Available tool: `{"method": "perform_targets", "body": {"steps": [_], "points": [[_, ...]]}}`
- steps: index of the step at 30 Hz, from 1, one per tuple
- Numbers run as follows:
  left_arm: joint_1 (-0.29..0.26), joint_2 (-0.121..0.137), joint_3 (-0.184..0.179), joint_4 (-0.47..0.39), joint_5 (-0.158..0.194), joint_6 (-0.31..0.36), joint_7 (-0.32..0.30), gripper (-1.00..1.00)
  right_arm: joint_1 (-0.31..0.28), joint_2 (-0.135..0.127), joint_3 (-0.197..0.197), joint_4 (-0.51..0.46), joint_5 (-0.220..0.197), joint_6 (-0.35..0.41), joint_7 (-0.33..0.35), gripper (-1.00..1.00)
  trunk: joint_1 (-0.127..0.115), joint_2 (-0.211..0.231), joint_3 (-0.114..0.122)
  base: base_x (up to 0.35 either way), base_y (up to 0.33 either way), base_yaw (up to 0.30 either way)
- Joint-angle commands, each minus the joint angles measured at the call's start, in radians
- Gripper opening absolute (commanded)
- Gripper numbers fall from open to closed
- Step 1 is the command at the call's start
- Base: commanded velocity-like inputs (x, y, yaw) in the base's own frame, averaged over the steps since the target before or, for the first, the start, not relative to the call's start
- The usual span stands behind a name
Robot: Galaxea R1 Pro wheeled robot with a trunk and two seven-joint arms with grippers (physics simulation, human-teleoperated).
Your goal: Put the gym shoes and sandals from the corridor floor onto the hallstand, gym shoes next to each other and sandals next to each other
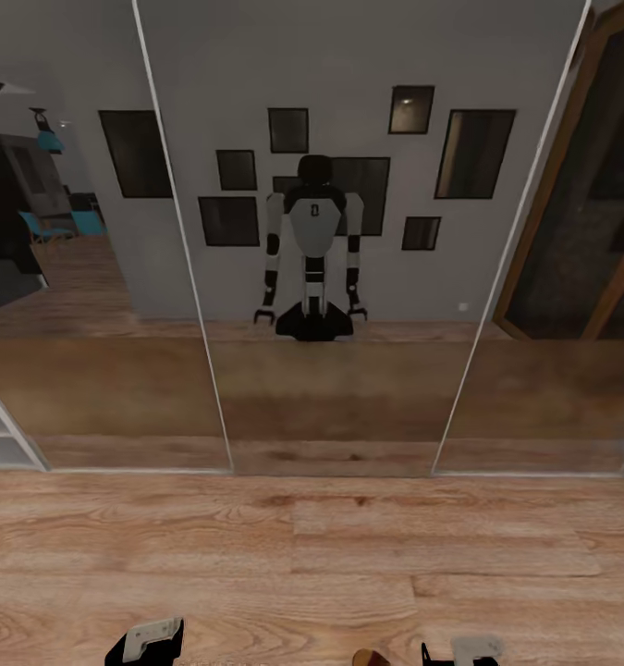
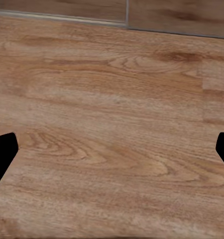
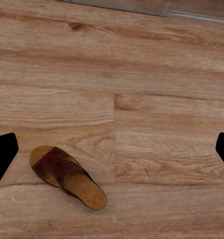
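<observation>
I face a mirrored sliding wall (image 1: 312, 277) that reflects my own robot body and a wall of dark picture frames. At the head view's bottom edge both grippers are cut off: I see just the top of the left gripper (image 1: 147, 643) and of the right gripper (image 1: 464, 650). A small tan shape (image 1: 365, 659) sits between them, nearer the right one, too cropped to identify. A speck of red and green at the lower left edge is equally unreadable.

In the right wrist view one sandal (image 3: 67, 177) lies flat on the corridor floor (image 3: 142, 74), strap side up, near one finger (image 3: 2, 158) and apart from it. Both fingers sit at the frame edges, spread wide, holding nothing.

The left wrist view shows bare planks between equally wide-spread fingers (image 2: 2, 154).
</observation>
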Motion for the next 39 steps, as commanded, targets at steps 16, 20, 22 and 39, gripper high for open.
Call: {"method": "perform_targets", "body": {"steps": [16,20,22,39], "points": [[-0.001,-0.002,0.0,0.001,0.007,-0.003,-0.002,1.0,-0.001,-0.001,0.009,0.002,-0.001,0.001,-0.004,1.0,0.0,0.0,-0.007,0.001,-0.003,0.281],[-0.001,-0.002,0.0,0.001,0.007,-0.004,-0.002,1.0,-0.001,-0.001,0.009,0.002,-0.001,0.001,-0.004,1.0,0.0,0.0,-0.009,0.0,0.0,0.281],[-0.001,-0.001,0.0,0.001,0.008,-0.004,-0.002,1.0,-0.001,-0.001,0.009,0.002,-0.001,0.001,-0.004,1.0,0.0,0.0,-0.01,0.0,0.0,0.281],[-0.001,0.0,0.001,0.001,0.01,-0.004,-0.002,1.0,-0.001,-0.001,0.009,0.002,-0.002,0.001,-0.004,1.0,0.046,-0.084,-0.055,0.0,0.0,0.281]]}}
